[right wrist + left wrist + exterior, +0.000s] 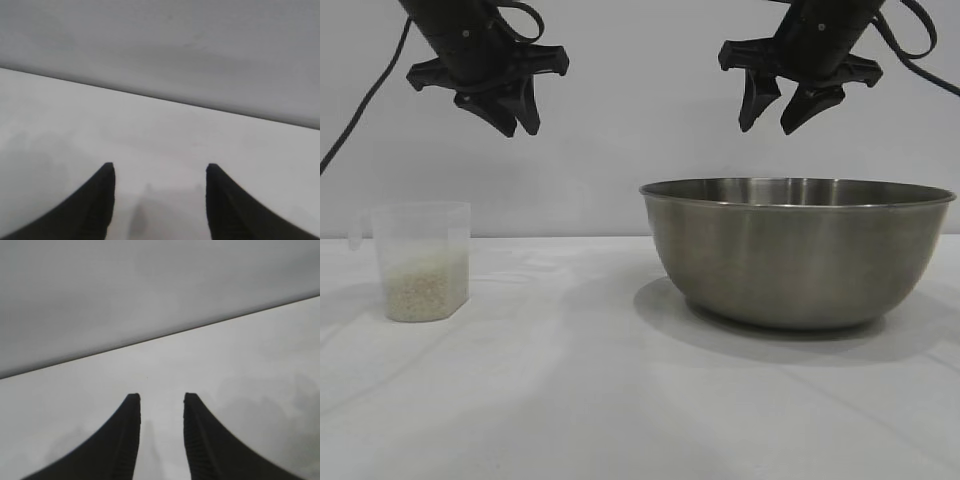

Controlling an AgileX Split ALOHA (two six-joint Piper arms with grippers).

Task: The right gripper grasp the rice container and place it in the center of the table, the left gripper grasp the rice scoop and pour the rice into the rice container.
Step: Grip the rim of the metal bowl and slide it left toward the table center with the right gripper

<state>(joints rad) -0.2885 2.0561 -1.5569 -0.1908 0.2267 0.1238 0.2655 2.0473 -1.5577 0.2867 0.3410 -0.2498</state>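
Steel rice container (797, 252) sits upright on the white-clothed table (620, 400), toward the right side in the exterior view, nothing touching it; well apart at the left stands the rice scoop (421, 261), upright, handle pointing left, with rice (417, 293) filling roughly its lower third. Right gripper (790, 112) hangs in the air above the container, clear of its rim, fingers spread and holding nothing. Left gripper (516, 118) hangs high above and slightly right of the scoop, fingers parted by a narrower gap, also holding nothing.
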